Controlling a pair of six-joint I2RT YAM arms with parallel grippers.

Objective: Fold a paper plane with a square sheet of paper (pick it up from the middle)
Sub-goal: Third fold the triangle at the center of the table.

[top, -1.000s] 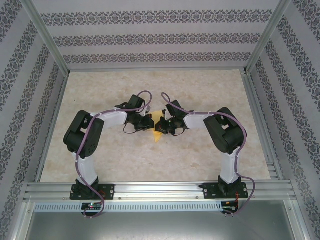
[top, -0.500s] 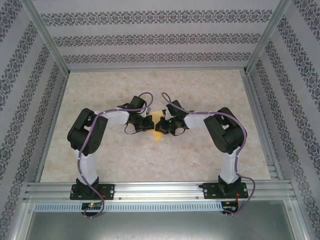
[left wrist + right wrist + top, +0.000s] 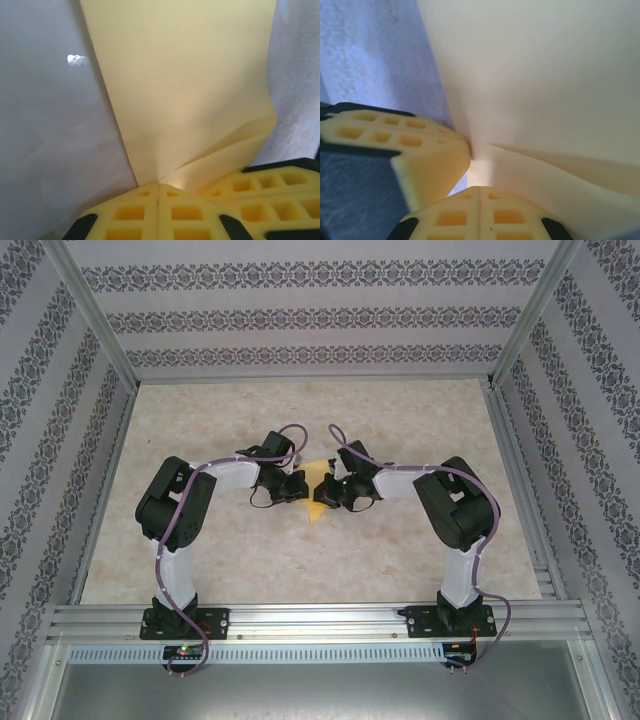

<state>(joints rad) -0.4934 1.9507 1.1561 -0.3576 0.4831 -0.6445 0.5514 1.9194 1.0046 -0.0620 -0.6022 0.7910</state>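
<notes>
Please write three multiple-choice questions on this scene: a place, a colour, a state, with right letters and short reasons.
1. Where is the square sheet of paper? A) a far corner B) between the left gripper and the right gripper C) the near edge
2. What colour is it? A) blue B) white C) yellow-orange
3. How is the left gripper? A) shut on the paper B) wide open C) holding a cup
1 B: the top view shows it. 2 C: plain in the top view. 3 A: its wrist view shows it pinching the paper.
</notes>
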